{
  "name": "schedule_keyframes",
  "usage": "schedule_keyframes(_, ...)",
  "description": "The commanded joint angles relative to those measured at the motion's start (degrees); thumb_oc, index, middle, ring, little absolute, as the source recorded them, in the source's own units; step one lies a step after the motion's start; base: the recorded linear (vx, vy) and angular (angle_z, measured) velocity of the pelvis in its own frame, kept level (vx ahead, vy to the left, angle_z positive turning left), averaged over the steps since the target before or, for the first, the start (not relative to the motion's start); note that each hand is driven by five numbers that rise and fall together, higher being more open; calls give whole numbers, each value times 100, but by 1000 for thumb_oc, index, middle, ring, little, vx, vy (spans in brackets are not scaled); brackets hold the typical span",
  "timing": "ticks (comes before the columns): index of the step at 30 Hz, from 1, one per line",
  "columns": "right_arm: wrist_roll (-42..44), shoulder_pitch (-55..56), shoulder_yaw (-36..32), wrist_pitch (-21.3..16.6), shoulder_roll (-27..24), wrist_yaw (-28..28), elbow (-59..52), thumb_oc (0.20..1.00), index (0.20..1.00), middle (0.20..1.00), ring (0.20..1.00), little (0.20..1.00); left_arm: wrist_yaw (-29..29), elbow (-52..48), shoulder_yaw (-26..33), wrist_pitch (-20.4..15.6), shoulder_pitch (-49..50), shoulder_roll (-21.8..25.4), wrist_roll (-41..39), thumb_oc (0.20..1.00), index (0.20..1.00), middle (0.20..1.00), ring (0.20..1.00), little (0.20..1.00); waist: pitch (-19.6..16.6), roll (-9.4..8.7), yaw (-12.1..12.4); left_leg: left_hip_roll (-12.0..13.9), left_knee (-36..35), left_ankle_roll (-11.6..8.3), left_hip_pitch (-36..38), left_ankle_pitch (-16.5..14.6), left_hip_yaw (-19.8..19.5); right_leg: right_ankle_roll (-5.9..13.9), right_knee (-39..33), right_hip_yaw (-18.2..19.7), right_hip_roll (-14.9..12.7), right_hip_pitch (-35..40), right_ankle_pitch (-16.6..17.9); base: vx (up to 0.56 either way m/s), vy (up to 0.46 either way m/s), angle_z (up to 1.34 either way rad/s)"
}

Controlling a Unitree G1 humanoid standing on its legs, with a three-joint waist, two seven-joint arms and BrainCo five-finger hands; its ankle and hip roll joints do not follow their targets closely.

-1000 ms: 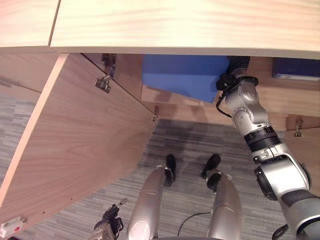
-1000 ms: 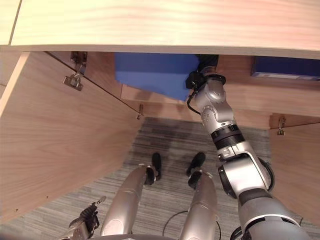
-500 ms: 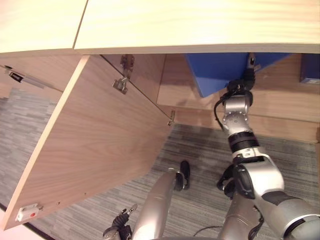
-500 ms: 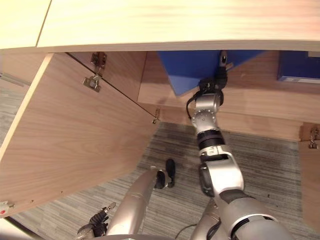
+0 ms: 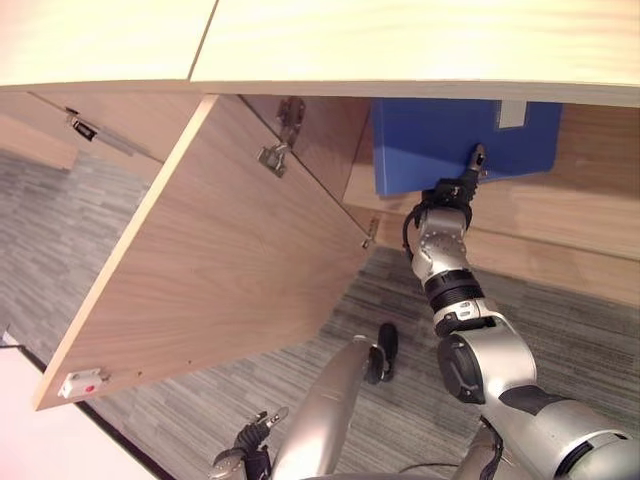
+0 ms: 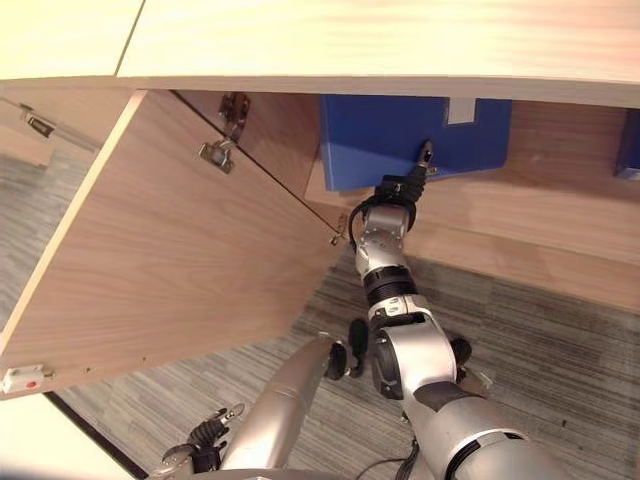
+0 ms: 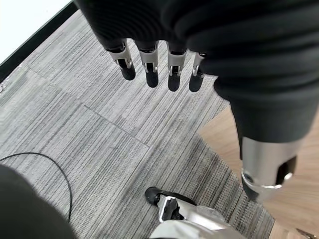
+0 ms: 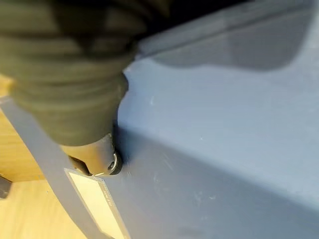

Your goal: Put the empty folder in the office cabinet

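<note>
We see blue folder (image 5: 455, 145) inside cabinet (image 5: 400, 40), on shelf (image 6: 520, 205) under top panel, white label near its upper edge. Right hand (image 5: 462, 180) reaches in, touches folder's lower face; wrist view shows thumb (image 8: 97, 157) pressed on blue surface, other fingers hidden, so we cannot tell grip. Door (image 5: 220, 250) swung open at left. Left hand (image 7: 159, 64) hangs low over grey carpet (image 7: 75, 124), fingers straight, apart, holding nothing.

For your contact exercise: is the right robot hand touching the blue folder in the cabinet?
Touching. In the right wrist view the right robot hand's thumb tip presses against the blue folder with no gap.
</note>
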Motion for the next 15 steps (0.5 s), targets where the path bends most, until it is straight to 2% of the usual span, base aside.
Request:
schedule_keyframes(1,-264,-1027,178,17,-362,76,3,200,200,200,200,200,-47,-126,-357,107,394,343,20,1000,1000,1000,1000,1000,-38,173,149,-170,-3,180,-271,-310,49,422,-394,420,-82,205,-205,19,-5,24)
schedule_keyframes(5,-244,-1237,82,-54,-596,56,-7,200,200,200,200,200,-66,-5,-346,112,377,413,111,1000,1000,1000,1000,1000,-81,190,228,-193,48,186,-363,-312,8,435,-313,426,-147,144,-236,17,-2,12)
schedule_keyframes(7,-335,-1452,35,-288,-1038,-40,-259,200,200,200,200,200,-89,-14,-391,90,367,484,176,1000,1000,1000,1000,1000,-173,195,269,-266,89,206,-465,-315,-36,442,-201,484,-244,48,-290,33,16,21)
schedule_keyframes(9,-349,-1472,4,-342,-1137,-91,-290,200,200,200,200,200,-87,-35,-414,89,362,495,176,1000,1000,1000,1000,1000,-195,195,280,-291,100,214,-495,-314,-35,440,-164,490,-287,20,-310,16,8,23)
schedule_keyframes(11,-395,-1554,-99,-508,-1446,-232,-352,200,200,200,200,200,-85,-99,-454,85,378,516,175,1000,1000,1000,1000,1000,-275,203,286,-340,101,222,-563,-310,-51,432,-96,497,-367,-31,-362,24,12,13)
schedule_keyframes(15,-489,-1600,-217,-644,-1641,-429,-452,200,200,200,200,200,-49,-165,-483,112,406,542,181,1000,1000,1000,1000,1000,-341,214,291,-384,110,236,-643,-309,-57,425,-14,535,-434,-115,-395,20,15,14)
